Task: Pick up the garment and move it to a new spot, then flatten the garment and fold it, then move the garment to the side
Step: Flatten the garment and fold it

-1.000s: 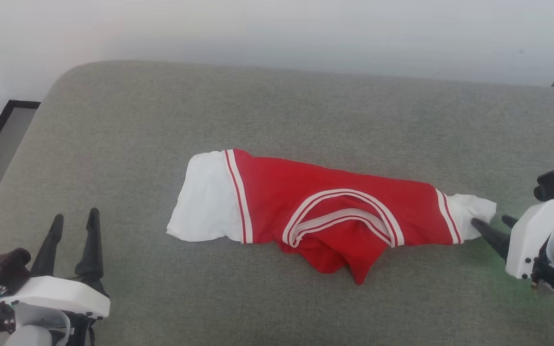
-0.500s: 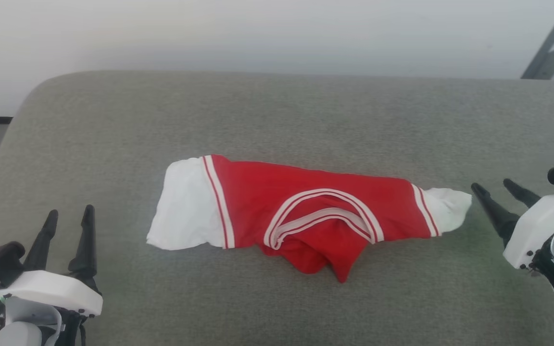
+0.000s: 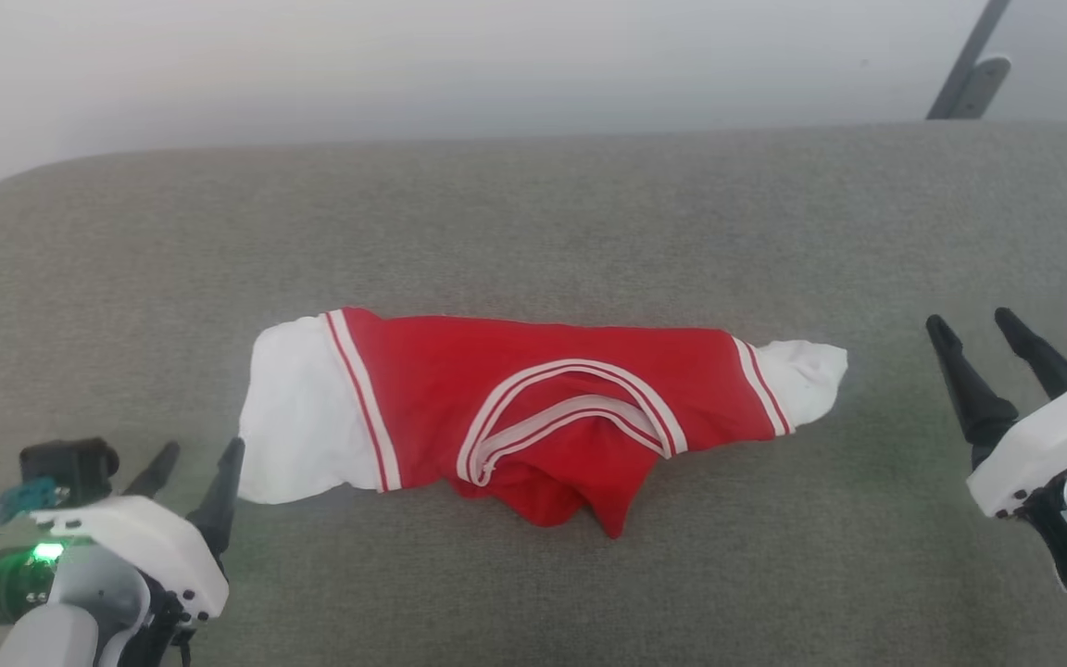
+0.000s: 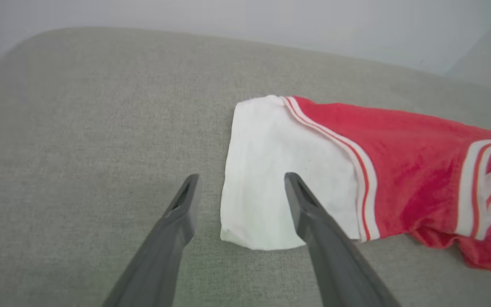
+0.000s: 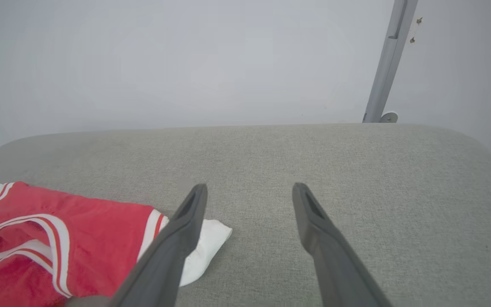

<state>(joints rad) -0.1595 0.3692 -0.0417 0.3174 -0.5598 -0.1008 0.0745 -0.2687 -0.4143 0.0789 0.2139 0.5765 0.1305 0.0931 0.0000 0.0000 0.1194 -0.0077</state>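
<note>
So, in the head view the garment (image 3: 533, 408) lies crumpled (collar upward) mid-cushion (image 3: 533, 213). Both grippers are spread wide and empty: the left gripper (image 3: 202, 449) just beside its white sleeve (image 3: 302, 408), the right gripper (image 3: 967, 318) apart, near the right edge. Left wrist view: fingers (image 4: 313, 221) straddle the sleeve's corner. Right wrist view: bare cushion shows between the fingers (image 5: 313, 230).

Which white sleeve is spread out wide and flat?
The left sleeve, beside the left gripper: it lies broad and flat, while the right sleeve is scrunched into a small narrow tip.
</note>
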